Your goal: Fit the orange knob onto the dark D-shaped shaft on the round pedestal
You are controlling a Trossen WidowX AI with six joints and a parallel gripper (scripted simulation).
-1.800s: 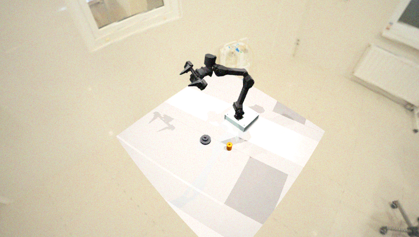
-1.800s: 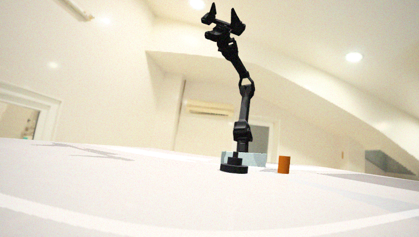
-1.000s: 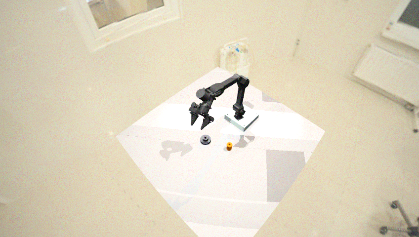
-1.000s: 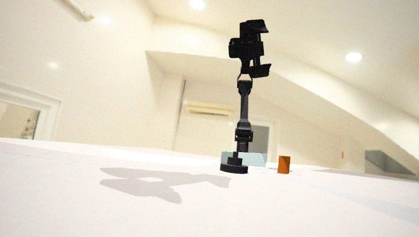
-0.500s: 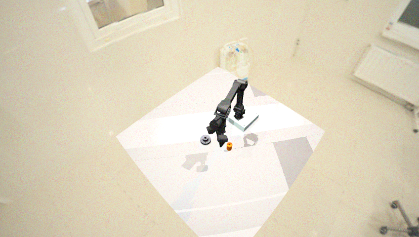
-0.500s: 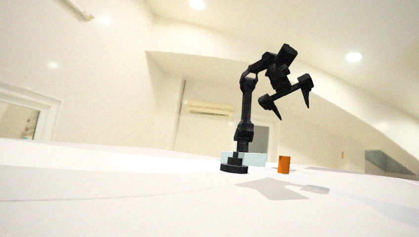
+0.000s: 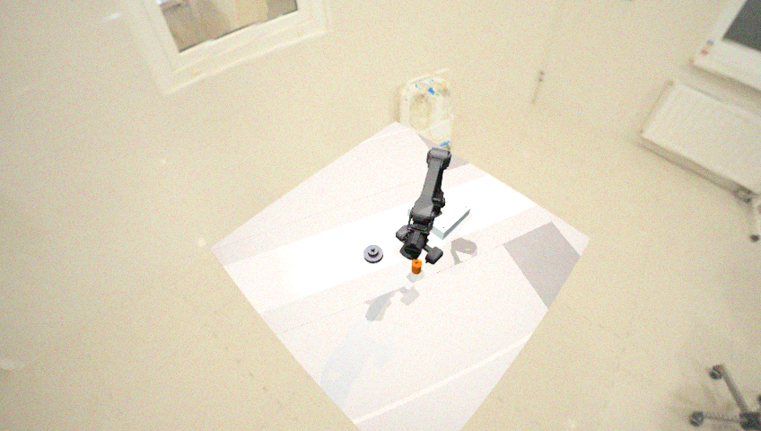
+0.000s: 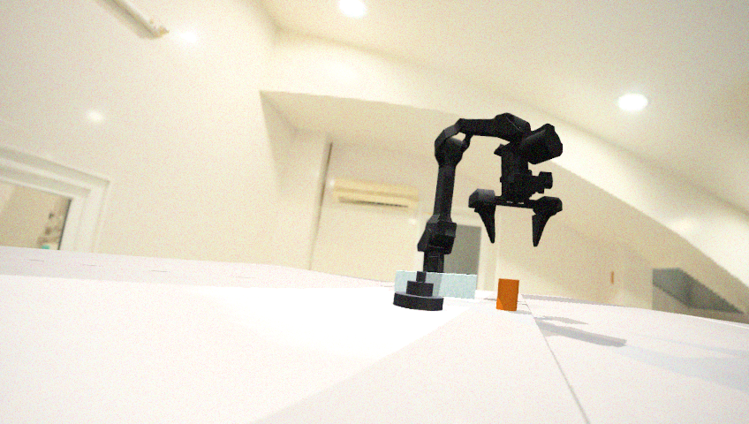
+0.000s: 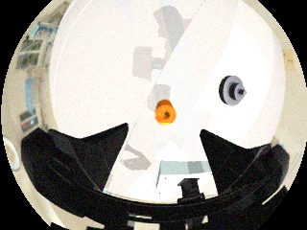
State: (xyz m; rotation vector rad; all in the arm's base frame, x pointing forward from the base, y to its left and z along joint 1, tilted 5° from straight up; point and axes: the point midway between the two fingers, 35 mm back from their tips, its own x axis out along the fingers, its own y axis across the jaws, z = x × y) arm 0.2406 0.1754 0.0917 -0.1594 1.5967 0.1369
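The orange knob [image 7: 416,267] [image 8: 507,294] [image 9: 165,114] stands upright on the table, with its hole facing up in the wrist view. The dark round pedestal [image 7: 372,254] [image 8: 418,301] [image 9: 231,90] stands apart from it, with the bare shaft [image 8: 420,276] [image 9: 242,92] pointing up from its stepped centre. My gripper [image 8: 513,245] [image 9: 165,129] is wide open and empty, fingers pointing down, well above the knob. In the wrist view the knob shows between the fingers, a little beyond the tips. The shaft's flat side cannot be made out.
The pale blue-grey base block [image 7: 450,221] [image 8: 462,285] [image 9: 184,167] lies under the arm, behind the knob and pedestal in the exterior view. The pedestal is to the knob's left in the top and exterior views. The arm's shadows fall on the white table [image 7: 427,341].
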